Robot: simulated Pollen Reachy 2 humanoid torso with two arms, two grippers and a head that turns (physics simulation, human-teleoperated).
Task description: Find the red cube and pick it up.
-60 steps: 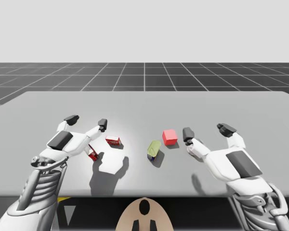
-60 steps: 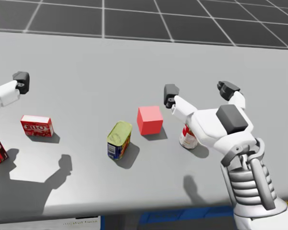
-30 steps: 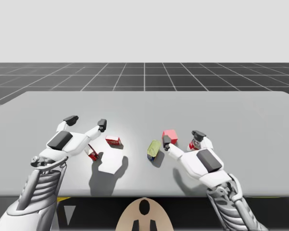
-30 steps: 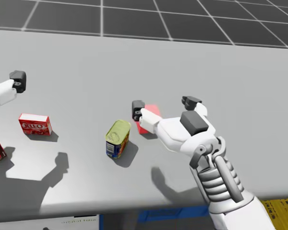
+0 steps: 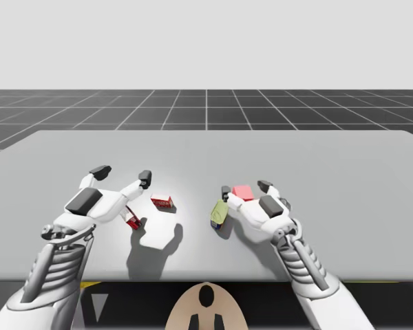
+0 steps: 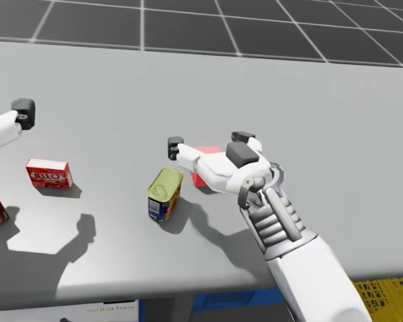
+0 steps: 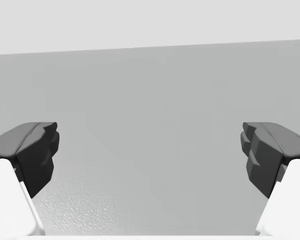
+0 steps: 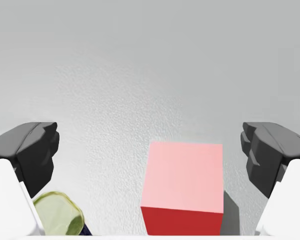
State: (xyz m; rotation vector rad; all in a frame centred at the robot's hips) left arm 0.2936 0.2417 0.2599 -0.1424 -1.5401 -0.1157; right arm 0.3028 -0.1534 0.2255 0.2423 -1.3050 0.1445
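Setting: simulated test scene, rendered.

Evidence recorded:
- Table (image 5: 344, 158): a plain, uniform grey slab that spanned the middle of the high view.
- Floor (image 5: 206, 106): dark, ruled in a pale square grid, and ran to a straight horizon across the upper middle of the frame.
- Backdrop (image 5: 206, 41): a flat, pale grey field that occupied the upper part of the frame.
- Props: a small red box (image 5: 162, 202), a green-topped can (image 5: 219, 213) standing upright and a red cube (image 5: 243, 192), set out singly near the table's front centre.
- Head view, lower right corner: a yellow mesh crate (image 6: 389, 295) below the table edge.
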